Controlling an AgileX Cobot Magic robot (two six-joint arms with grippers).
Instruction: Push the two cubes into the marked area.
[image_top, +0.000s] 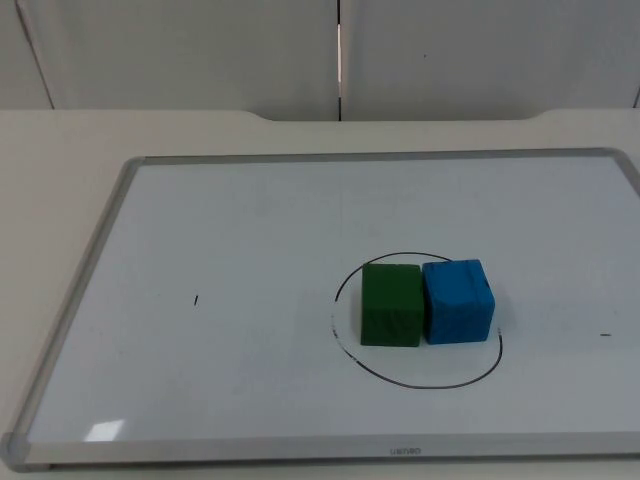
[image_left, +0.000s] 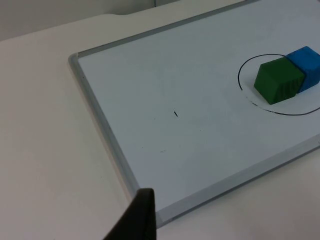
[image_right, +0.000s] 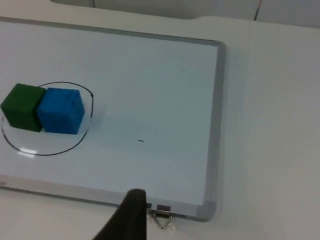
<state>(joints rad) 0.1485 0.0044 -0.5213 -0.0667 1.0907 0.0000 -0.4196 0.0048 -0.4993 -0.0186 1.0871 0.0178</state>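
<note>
Both cubes (image_top: 427, 302) inside circle (image_top: 370, 365), jaws apart.

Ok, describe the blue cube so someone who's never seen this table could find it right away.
Find the whiteboard lying on the table, then the black circle drawn on it. Two cubes sit touching inside; the blue cube is the one beside the green cube, nearer the right arm's side.

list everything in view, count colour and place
green cube: 1, green, inside the drawn ring, touching the blue cube
blue cube: 1, blue, inside the ring beside the green one, near the line
marked area: 1, black hand-drawn ring on the whiteboard
whiteboard: 1, white with grey frame, flat on the table
binder clip: 1, metal, at the whiteboard's edge
table: 1, white
partition wall: 1, grey, behind the table
left pincer: 1 black fingertip, off the board, waiting
right pincer: 1 black fingertip, off the board
</note>
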